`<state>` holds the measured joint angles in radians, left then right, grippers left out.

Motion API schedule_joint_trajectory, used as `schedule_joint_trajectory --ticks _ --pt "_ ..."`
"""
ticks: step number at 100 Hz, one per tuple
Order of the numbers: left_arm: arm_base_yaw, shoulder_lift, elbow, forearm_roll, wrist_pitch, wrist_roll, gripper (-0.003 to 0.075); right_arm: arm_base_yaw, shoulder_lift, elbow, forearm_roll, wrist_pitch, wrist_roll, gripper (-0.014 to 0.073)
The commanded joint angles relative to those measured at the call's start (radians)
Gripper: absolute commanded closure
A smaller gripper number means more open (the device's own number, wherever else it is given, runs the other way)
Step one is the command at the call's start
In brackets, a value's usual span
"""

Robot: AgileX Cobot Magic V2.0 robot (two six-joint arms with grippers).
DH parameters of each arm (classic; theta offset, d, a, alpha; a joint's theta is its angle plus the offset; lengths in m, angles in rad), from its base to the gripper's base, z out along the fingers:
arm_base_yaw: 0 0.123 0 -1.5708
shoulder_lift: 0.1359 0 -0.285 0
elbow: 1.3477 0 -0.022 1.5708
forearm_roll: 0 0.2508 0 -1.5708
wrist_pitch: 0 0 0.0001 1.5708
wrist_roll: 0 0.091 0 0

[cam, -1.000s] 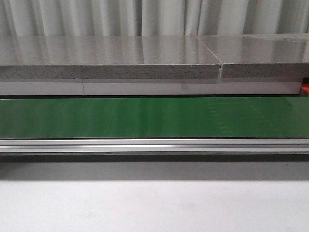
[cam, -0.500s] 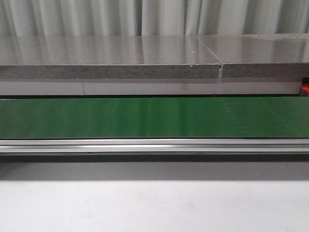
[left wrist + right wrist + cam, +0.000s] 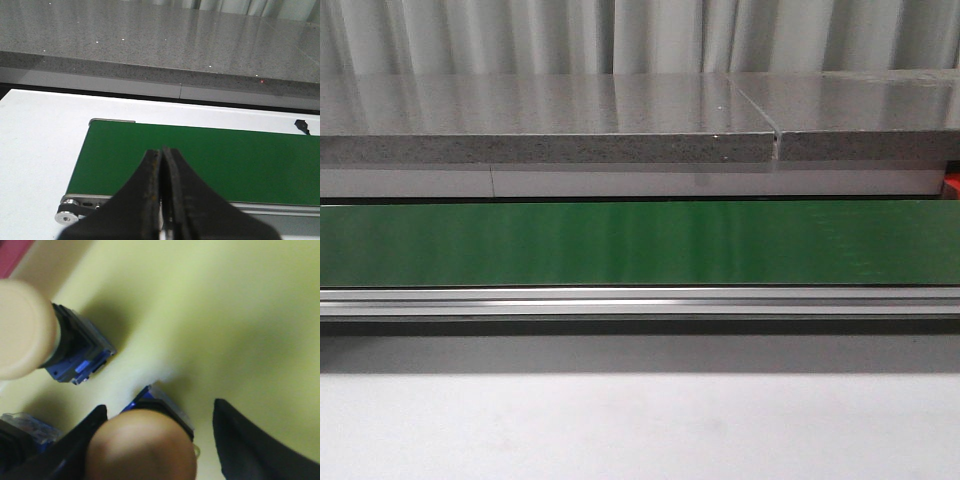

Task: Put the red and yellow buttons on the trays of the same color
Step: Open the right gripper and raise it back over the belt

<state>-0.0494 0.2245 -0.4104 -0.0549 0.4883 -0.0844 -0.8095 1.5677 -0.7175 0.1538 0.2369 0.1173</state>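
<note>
In the right wrist view my right gripper (image 3: pixel 160 409) hangs open just above the yellow tray (image 3: pixel 240 315). A yellow button (image 3: pixel 142 445) with a black and blue base stands between its fingers, close against one finger and clear of the other. A second yellow button (image 3: pixel 22 330) lies on the tray beside it, and part of a third base (image 3: pixel 20 430) shows at the frame edge. No red button is in view. In the left wrist view my left gripper (image 3: pixel 161 151) is shut and empty above the green conveyor belt (image 3: pixel 225 155).
The belt (image 3: pixel 640 242) runs across the front view with an aluminium rail (image 3: pixel 640 300) along its near side and a grey stone ledge (image 3: pixel 540 120) behind. A red sliver (image 3: pixel 953 183) shows at the far right edge. White table (image 3: pixel 35 130) surrounds the belt's end.
</note>
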Motion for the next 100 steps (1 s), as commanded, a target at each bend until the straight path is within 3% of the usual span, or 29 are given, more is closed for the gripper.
schedule_joint_trajectory --ticks 1,43,69,100 --pt "-0.008 0.011 -0.027 -0.003 -0.074 -0.001 0.0739 -0.003 -0.072 -0.021 -0.008 -0.051 -0.002 0.0125" --pt "-0.008 0.011 -0.027 -0.003 -0.074 -0.001 0.0739 0.043 -0.319 -0.024 0.029 -0.04 -0.002 0.0125" --pt "-0.008 0.011 -0.027 -0.003 -0.074 -0.001 0.0739 0.228 -0.47 -0.024 0.029 -0.04 -0.012 0.0125" --pt "-0.008 0.011 -0.027 -0.003 -0.074 -0.001 0.0739 0.494 -0.6 -0.024 0.029 -0.012 -0.178 0.0125"
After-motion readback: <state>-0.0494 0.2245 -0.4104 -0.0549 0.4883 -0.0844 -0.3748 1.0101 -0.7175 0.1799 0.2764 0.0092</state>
